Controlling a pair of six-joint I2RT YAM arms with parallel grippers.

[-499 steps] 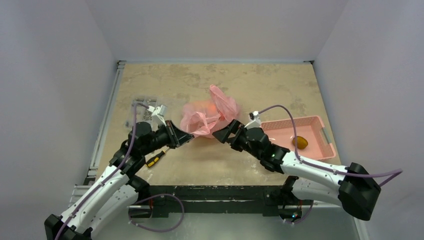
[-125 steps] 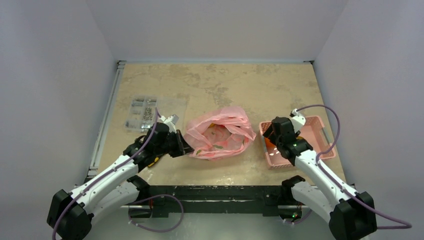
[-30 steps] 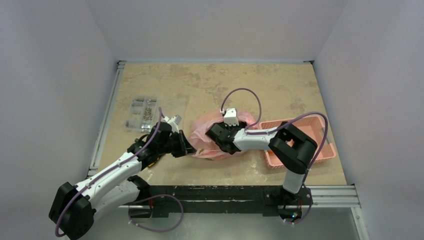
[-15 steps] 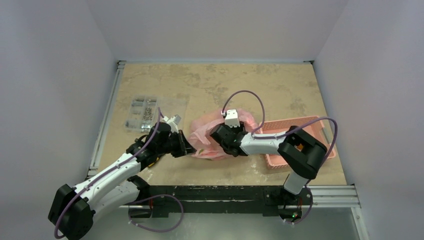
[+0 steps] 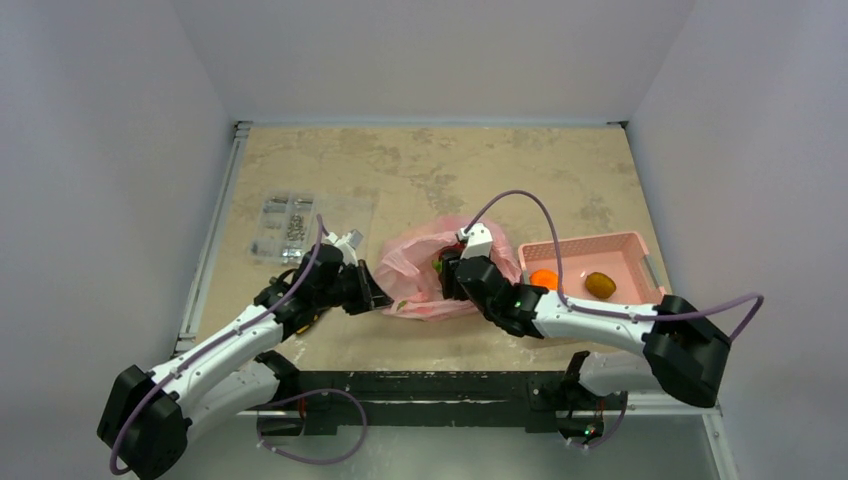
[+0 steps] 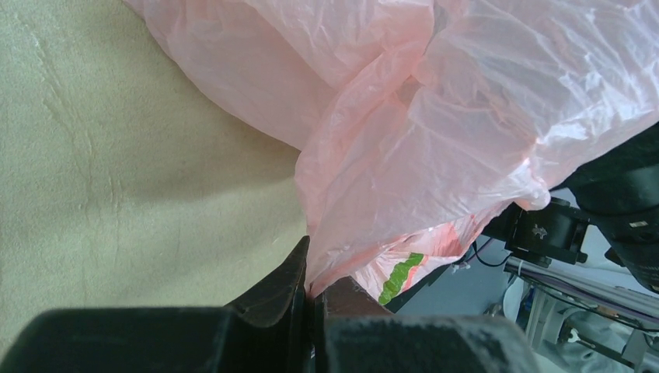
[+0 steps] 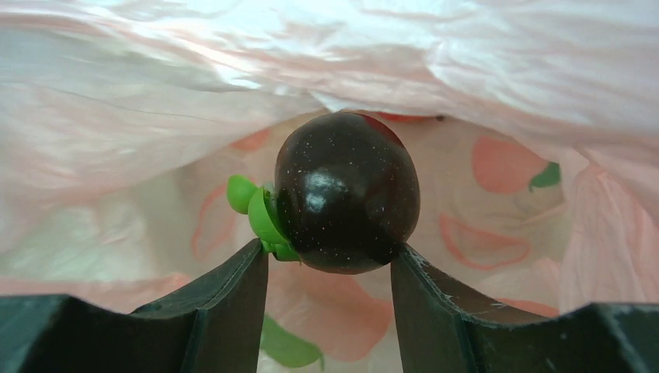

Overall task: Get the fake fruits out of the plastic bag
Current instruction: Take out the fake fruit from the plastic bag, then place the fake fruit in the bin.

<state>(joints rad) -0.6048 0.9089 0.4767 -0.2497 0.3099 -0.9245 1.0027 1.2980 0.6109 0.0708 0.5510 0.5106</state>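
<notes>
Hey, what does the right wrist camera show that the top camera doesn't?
Right wrist only: a clear look at the dark glossy plastic mangosteen gripped by the right hand. Top only: a rigid pink rectangular basket holding an orange plastic fruit and a brown kiwi, and the left hand pinching the thin crinkly pink plastic bag. Both: that bag and the right hand.

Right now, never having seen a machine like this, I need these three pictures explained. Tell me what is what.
Two robot arms are bolted at the near edge of a table. The wide picture looks down from above and behind them; the other two come from cameras on each wrist. The left gripper pinches the edge of a pink plastic bag. The right gripper reaches into the bag and clamps a dark mangosteen. An orange and a kiwi lie in the pink basket.
</notes>
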